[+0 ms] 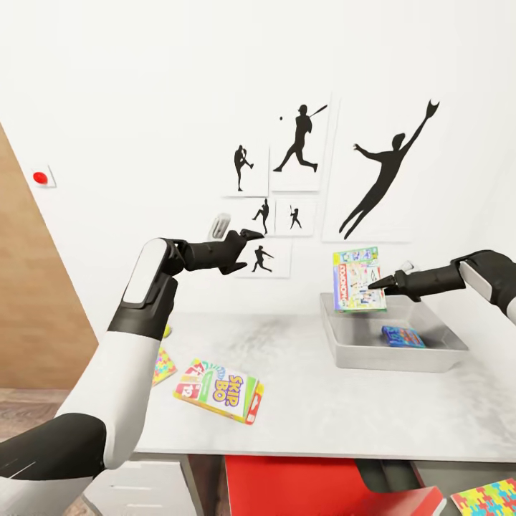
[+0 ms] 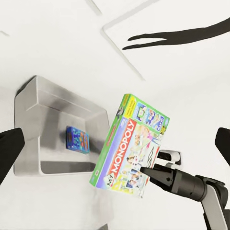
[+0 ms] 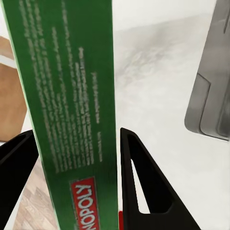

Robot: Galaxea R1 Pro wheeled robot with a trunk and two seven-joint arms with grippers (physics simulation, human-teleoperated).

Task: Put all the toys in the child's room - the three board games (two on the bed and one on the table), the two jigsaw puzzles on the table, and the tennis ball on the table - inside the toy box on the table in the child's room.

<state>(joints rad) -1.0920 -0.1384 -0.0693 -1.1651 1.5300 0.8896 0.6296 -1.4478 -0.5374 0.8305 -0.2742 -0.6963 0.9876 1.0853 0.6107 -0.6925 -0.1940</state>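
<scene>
My right gripper (image 1: 378, 282) is shut on the green-edged board game (image 1: 357, 279), holding it upright above the near-left part of the toy box (image 1: 358, 355). A small blue board game (image 1: 403, 336) lies inside the bin. The SKIP BO box (image 1: 218, 390) lies flat on the table (image 1: 322, 408). A jigsaw puzzle (image 1: 164, 365) and a bit of the tennis ball (image 1: 167, 331) peek out from behind my left arm. My left gripper (image 1: 247, 240) is raised and open, its fingers (image 2: 10, 148) spread wide and empty. The left wrist view shows the held game (image 2: 132, 146) over the bin (image 2: 48, 120).
A second puzzle square (image 1: 487, 498) lies lower down at the bottom right, beside a red chair (image 1: 301, 484) under the table's front edge. Black silhouette prints (image 1: 297, 147) hang on the white wall behind. A wooden door (image 1: 29, 308) stands at the left.
</scene>
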